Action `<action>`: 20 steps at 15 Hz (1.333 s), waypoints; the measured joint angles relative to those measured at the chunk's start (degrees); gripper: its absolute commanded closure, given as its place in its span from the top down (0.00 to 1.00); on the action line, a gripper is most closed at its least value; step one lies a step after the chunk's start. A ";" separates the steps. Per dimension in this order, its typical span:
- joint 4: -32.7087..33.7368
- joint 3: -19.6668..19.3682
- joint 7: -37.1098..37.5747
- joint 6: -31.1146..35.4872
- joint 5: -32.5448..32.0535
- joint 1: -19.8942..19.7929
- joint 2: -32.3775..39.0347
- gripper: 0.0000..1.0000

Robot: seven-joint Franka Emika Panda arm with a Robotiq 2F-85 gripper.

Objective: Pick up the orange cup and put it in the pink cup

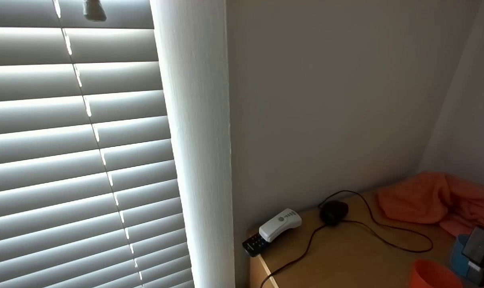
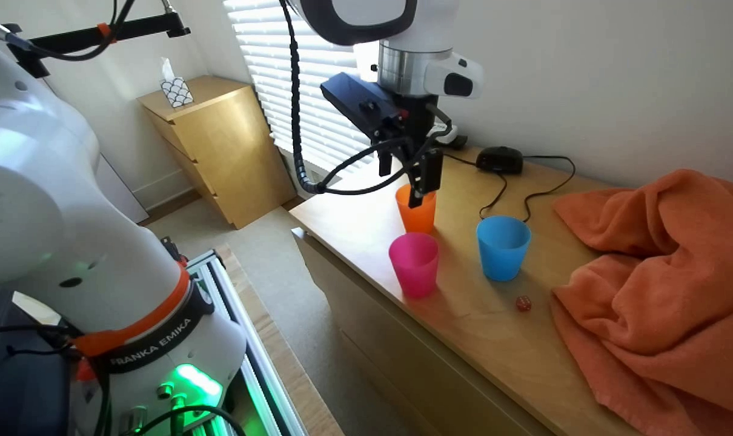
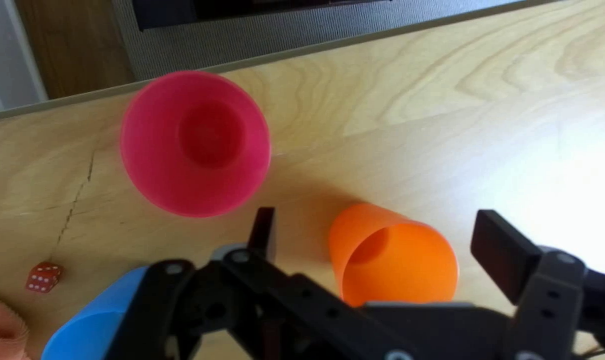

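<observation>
The orange cup [image 3: 397, 260] stands upright on the wooden tabletop; it also shows in both exterior views [image 2: 419, 219] [image 1: 432, 276], cut off by the frame edge in the first. My gripper [image 3: 376, 220] is open above it, one finger on each side, with gaps to the cup in the wrist view. In an exterior view the gripper [image 2: 407, 183] hangs pointing down and one finger overlaps the cup's rim. I cannot tell whether the fingertips are below the rim. The pink cup [image 3: 150, 150] stands upright and empty near the table edge, also in an exterior view [image 2: 414, 266].
A blue cup [image 2: 503, 251] stands beside the pink cup. A red die [image 2: 523, 303] lies near it. An orange towel [image 2: 663, 290] is heaped at one end. A black device with a cable [image 2: 500, 160] and a white remote [image 1: 280, 225] lie by the wall.
</observation>
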 measured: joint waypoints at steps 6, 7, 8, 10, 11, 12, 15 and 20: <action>0.25 0.01 -0.07 3.76 0.00 -0.04 4.40 1.00; 0.27 0.01 -0.07 4.80 0.00 -0.04 5.06 1.00; 0.29 0.01 -0.01 6.21 -0.03 -0.07 5.69 1.00; 0.30 0.02 0.00 9.40 -0.01 -0.08 6.69 1.00; 0.31 0.03 0.00 10.79 0.14 -0.08 7.06 1.00; 0.32 0.07 0.00 11.90 0.41 -0.08 7.38 1.00; 0.45 0.27 0.00 13.54 1.69 -0.08 8.29 1.00; 1.19 0.43 0.00 14.29 2.89 -0.08 10.11 0.50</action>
